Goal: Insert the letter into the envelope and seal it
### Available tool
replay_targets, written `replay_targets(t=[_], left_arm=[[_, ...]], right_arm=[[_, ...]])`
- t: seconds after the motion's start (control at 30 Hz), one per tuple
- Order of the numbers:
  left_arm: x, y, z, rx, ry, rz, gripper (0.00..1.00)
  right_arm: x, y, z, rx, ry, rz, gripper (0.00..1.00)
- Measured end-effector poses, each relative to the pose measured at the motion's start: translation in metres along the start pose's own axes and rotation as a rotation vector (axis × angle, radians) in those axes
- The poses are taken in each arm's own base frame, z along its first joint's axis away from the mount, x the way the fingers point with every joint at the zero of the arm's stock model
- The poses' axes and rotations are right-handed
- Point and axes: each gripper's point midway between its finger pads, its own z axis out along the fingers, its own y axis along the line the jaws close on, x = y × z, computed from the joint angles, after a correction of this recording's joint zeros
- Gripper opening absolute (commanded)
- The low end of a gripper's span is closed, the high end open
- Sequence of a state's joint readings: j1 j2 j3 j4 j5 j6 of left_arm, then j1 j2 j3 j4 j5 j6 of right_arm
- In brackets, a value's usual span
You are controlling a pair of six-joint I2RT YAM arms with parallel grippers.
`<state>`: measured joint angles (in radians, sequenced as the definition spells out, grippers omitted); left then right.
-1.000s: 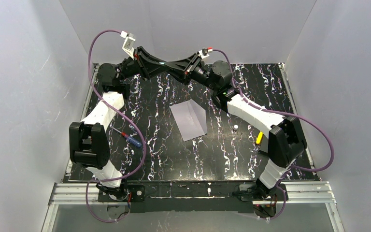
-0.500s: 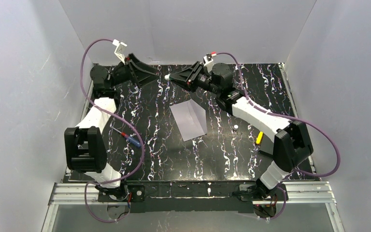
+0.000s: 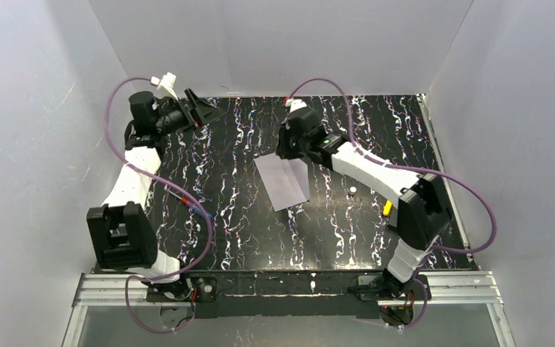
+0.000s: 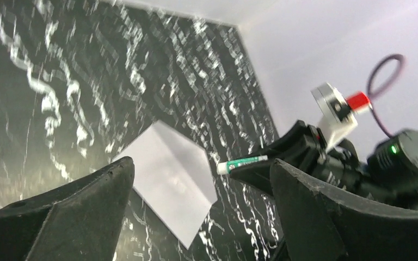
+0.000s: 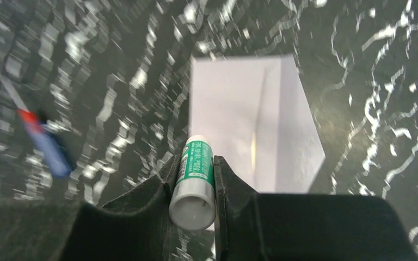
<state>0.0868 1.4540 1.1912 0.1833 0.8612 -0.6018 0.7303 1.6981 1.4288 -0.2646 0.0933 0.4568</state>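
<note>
Envelope (image 3: pixel 283 181), pale lavender-grey, lies flat near the middle of the black, white-veined surface (image 3: pixel 260 235), turned a little askew, with one straight fold line running along it. Whether its flap is shut cannot be told. The right arm reaches in from the right side, and the right pincer (image 5: pixel 195 163) hangs over the far edge of the envelope, its two fingers closed snugly on a white glue stick with a green label (image 5: pixel 195 187). The stick's front end is held well clear of the paper. The left pincer (image 4: pixel 201 163) is raised over the far left corner of the surface, well apart from the envelope, its fingers spread wide and holding nothing. A screwdriver with a blue handle (image 3: pixel 196 208) lies left of the envelope; a small yellow object (image 3: pixel 388 207) and a tiny white one (image 3: pixel 352 190) lie to its right.
</note>
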Motion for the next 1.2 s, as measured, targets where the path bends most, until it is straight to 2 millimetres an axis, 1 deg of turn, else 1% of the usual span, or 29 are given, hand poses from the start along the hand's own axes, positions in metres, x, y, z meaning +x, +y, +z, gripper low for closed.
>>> replay_targets(t=[0.07,0.1,0.13,0.23,0.27,0.3,0.37,0.4,0.47,0.57,0.63,0.73,0.9,1.03,1.1,1.2], left_arm=[[0.021,0.025,0.009,-0.066,0.058,-0.081,0.79],[0.032,0.034,0.013,-0.087,0.087,-0.118,0.75],[0.047,0.045,0.019,-0.111,0.128,-0.171,0.72],[0.099,0.065,0.042,-0.162,0.267,-0.315,0.69],[0.118,0.069,0.050,-0.175,0.317,-0.354,0.66],[0.138,0.071,0.057,-0.188,0.368,-0.386,0.61],[0.170,0.071,0.068,-0.218,0.456,-0.436,0.47],[0.184,0.070,0.075,-0.233,0.496,-0.457,0.43],[0.204,0.066,0.090,-0.247,0.553,-0.475,0.33],[0.217,0.063,0.110,-0.252,0.590,-0.478,0.25],[0.221,0.065,0.120,-0.260,0.597,-0.482,0.23],[0.224,0.074,0.127,-0.284,0.596,-0.495,0.21],[0.237,0.095,0.133,-0.347,0.613,-0.512,0.16],[0.254,0.107,0.127,-0.401,0.652,-0.516,0.13],[0.259,0.108,0.126,-0.407,0.667,-0.516,0.12],[0.259,0.107,0.126,-0.408,0.678,-0.501,0.12]], right_arm=[[0.029,-0.009,0.010,0.069,0.079,-0.084,0.01],[0.040,-0.013,0.012,0.093,0.109,-0.111,0.01],[0.053,-0.016,0.015,0.118,0.145,-0.145,0.01],[0.082,-0.024,0.022,0.177,0.225,-0.214,0.01],[0.088,-0.027,0.024,0.193,0.243,-0.228,0.01],[0.092,-0.030,0.025,0.207,0.253,-0.238,0.01],[0.100,-0.037,0.028,0.241,0.272,-0.256,0.01],[0.103,-0.040,0.029,0.256,0.280,-0.263,0.01],[0.107,-0.045,0.031,0.279,0.292,-0.274,0.01],[0.113,-0.050,0.037,0.294,0.296,-0.288,0.01],[0.116,-0.052,0.039,0.292,0.295,-0.294,0.01],[0.116,-0.050,0.044,0.280,0.288,-0.303,0.01],[0.117,-0.048,0.050,0.261,0.273,-0.298,0.01],[0.124,-0.051,0.053,0.263,0.281,-0.296,0.01],[0.127,-0.054,0.056,0.270,0.279,-0.298,0.01],[0.131,-0.057,0.061,0.271,0.259,-0.301,0.01]])
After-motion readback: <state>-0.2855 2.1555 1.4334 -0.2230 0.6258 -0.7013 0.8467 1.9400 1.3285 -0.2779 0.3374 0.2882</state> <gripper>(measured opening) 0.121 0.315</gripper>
